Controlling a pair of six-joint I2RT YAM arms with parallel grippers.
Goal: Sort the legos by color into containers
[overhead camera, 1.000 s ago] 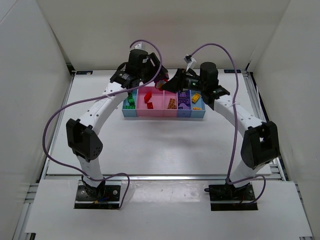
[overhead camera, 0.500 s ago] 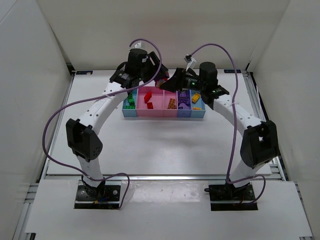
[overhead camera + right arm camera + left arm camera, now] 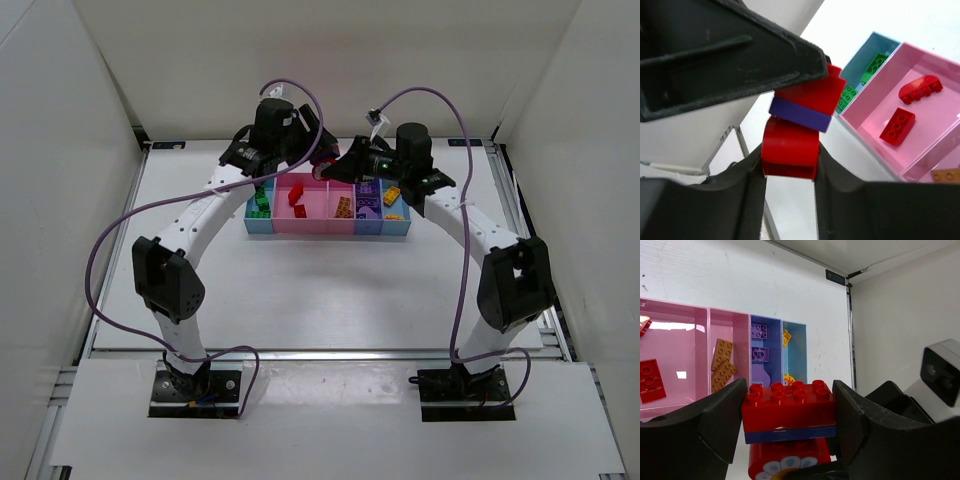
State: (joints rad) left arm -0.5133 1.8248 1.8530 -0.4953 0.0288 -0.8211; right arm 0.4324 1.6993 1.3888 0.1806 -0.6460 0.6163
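Where the two arms meet by the far side of the containers [image 3: 300, 229], a stack of three legos [image 3: 789, 412] hangs in the air. The left gripper [image 3: 790, 407] clamps its top red brick [image 3: 790, 401], and the right gripper [image 3: 790, 167] clamps its bottom red block [image 3: 789, 147], with one blue plate [image 3: 799, 115] between them. Of the five containers, the wide pink one holds two red bricks [image 3: 897, 125].

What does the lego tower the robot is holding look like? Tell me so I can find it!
Find the row of coloured bins; by its far side the left pincer and right pincer meet. Between them is the stack: red brick, thin blue plate, rounded red piece with a flower. All other legos lie loose in bins.
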